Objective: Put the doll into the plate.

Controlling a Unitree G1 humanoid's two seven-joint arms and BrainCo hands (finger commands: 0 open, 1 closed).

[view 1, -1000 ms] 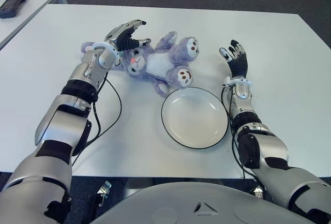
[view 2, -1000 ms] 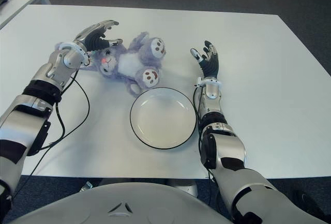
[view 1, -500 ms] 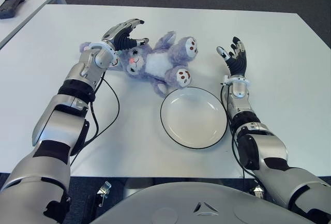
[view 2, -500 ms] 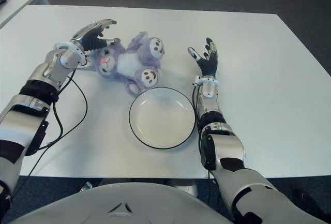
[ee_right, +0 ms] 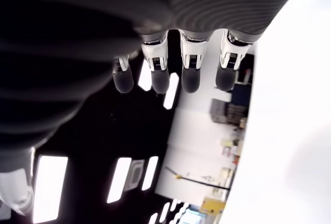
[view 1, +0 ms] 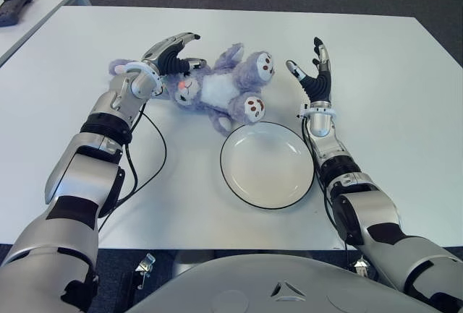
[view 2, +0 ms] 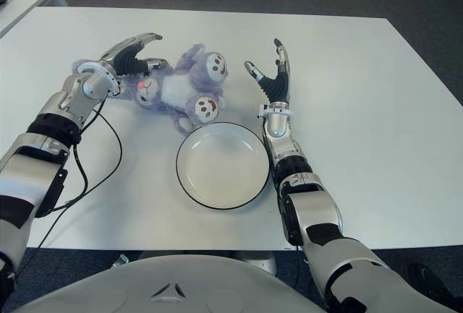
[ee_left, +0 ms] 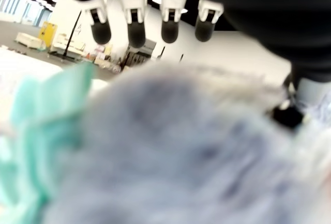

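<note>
A purple plush doll [view 1: 217,90] lies on its back on the white table [view 1: 405,110], head to the left, feet toward the plate. The empty white plate [view 1: 268,172] with a dark rim sits just in front of the doll's feet. My left hand [view 1: 189,49] is open, its fingers [ee_left: 136,27] spread over the doll's head with purple fur [ee_left: 181,146] right under the palm. My right hand [view 1: 304,56] is open too, fingers [ee_right: 190,74] straight and pointing away, just right of the doll's feet and behind the plate's far right rim. Neither hand holds anything.
A black cable [view 1: 155,161] loops on the table beside my left forearm. A dark handheld device [view 1: 16,6] lies on a second table at the far left. The table's front edge runs close to my body.
My right hand has swung left toward the doll's feet and turned edge-on. My left hand has stayed at about the same height over the doll's head. The doll still lies in the same place.
</note>
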